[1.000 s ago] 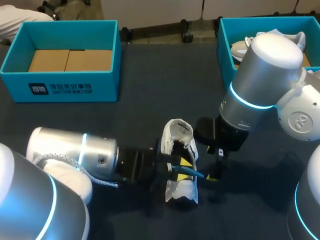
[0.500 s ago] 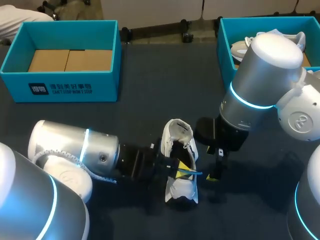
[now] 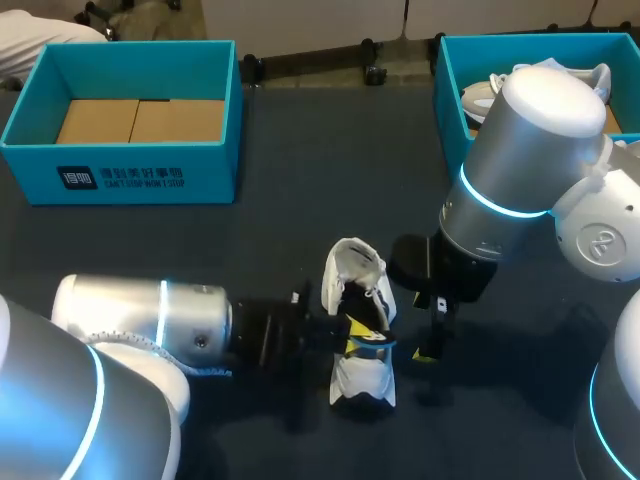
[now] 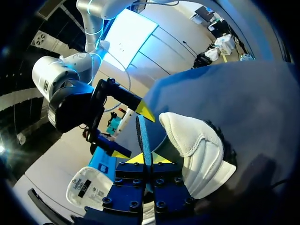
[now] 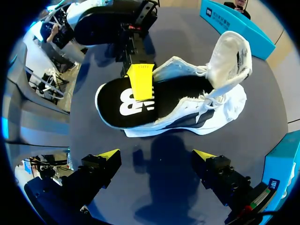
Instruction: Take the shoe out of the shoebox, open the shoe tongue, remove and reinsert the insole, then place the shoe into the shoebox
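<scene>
- The left gripper (image 4: 145, 159) is clamped on one thin black insole (image 5: 117, 105) with a white logo. One yellow finger (image 5: 140, 82) lies flat on the insole's top face, and the blue-edged sheet stands pinched between the two tips in the left wrist view.
- The insole lies along the opening of one white sneaker (image 5: 229, 101), its rounded end sticking out past the shoe's rim.
- The sneaker rests on the dark table (image 3: 300, 230) in front of the robot, between the two arms. Its tongue (image 5: 229, 54) is folded up and back, and the laces are loose.
- The right gripper (image 5: 157, 161) hangs just beside the sneaker with its two fingers spread wide, gripping nothing and touching neither shoe nor insole.
- There are two teal shoeboxes at the far side of the table. The left shoebox (image 3: 140, 170) shows only its brown cardboard floor.
- The right shoebox (image 3: 452, 90) is partly hidden behind the right arm and holds a second white shoe (image 3: 480, 98).
</scene>
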Motion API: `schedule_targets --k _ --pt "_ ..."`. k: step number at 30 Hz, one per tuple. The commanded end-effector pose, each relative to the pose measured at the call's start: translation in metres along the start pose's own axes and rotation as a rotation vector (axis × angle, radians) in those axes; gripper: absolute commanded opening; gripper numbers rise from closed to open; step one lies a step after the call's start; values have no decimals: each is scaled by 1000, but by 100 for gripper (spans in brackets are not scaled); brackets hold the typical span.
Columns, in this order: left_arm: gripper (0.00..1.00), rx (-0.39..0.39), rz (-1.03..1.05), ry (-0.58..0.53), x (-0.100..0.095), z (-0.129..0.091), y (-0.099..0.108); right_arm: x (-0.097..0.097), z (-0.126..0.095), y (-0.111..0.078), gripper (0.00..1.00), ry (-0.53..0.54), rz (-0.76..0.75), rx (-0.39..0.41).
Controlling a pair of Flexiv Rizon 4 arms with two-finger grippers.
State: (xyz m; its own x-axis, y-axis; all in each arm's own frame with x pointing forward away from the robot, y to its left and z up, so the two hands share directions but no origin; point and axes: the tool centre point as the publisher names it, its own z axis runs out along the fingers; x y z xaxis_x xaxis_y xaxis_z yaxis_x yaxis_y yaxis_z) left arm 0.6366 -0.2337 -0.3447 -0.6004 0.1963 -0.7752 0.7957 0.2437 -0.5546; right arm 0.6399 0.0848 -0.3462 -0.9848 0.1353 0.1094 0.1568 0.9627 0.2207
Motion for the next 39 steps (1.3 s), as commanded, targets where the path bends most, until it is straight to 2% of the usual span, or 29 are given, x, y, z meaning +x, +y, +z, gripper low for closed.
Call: schedule_targets --k 1,4,5,6,8,12,24,27,29,37,38,39 --pt "0 16 -50 1 0 4 -2 1 1 -1 100 -1 0 -1" --pt "1 41 -94 -1 0 2 -7 1 1 -1 100 -1 0 -1" --pt "14 49 -108 -4 0 1 -9 1 1 -1 100 -1 0 -1" --pt "16 50 -108 -4 0 0 -10 1 1 -1 100 -1 0 -1" --pt "27 62 -124 -8 -1 -1 -12 1 1 -1 100 -1 0 -1" --pt "35 82 -145 -10 -3 -3 -19 1 1 -1 100 -1 0 -1" --pt "30 126 -182 20 -12 2 -36 1 1 -1 100 -1 0 -1" --pt "26 118 -201 47 -13 3 -36 1 1 -1 100 -1 0 -1" --pt "29 97 -220 83 -12 5 -37 1 1 -1 100 -1 0 -1" --pt "26 47 -290 134 -10 8 -33 1 1 -1 100 -1 0 -1" --pt "24 44 -298 141 -10 8 -32 1 1 -1 100 -1 0 -1" --pt "13 44 -303 150 -8 8 -31 1 1 -1 100 -1 0 -1"
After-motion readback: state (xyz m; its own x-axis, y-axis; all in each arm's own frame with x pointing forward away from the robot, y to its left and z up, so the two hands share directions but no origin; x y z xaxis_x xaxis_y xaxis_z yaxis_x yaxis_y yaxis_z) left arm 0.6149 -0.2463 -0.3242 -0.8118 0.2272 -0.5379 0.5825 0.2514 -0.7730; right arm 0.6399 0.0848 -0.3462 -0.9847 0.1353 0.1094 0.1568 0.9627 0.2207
